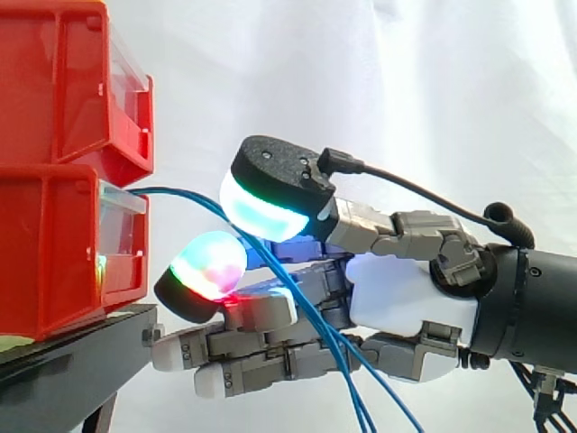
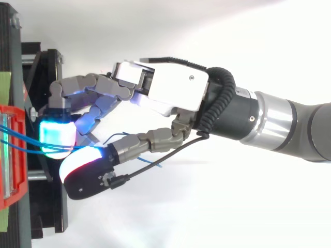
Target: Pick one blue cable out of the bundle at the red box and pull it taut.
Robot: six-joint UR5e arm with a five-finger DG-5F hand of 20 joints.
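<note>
Side view: two red bins are stacked at the left of the frame, the upper red bin (image 1: 63, 81) on the lower red bin (image 1: 54, 253), both on the black stand (image 1: 72, 352) at lower left. The white curtain (image 1: 406, 90) fills the background.

The blue cables (image 1: 176, 191) leave the front of the lower red bin and run in a shallow arc toward the centre of the frame. From there they drop steeply across the front of the hand (image 1: 406, 298) to the lower edge.

The hand enters from the right edge, level with the lower red bin. The thumb pad (image 1: 266, 203), glowing white and cyan, is closed against one of the fingers (image 1: 207, 266), whose pad glows green, magenta and red. The blue cables are pinched between them, just right of the bin front. How many strands are clamped cannot be told. The remaining fingers reach left beneath the pinch, slightly bent and holding nothing.

Top view: the hand (image 2: 170, 90) reaches from the right to the lower red bin (image 2: 10, 155) at the left edge. The two pads meet there over the blue strands.
</note>
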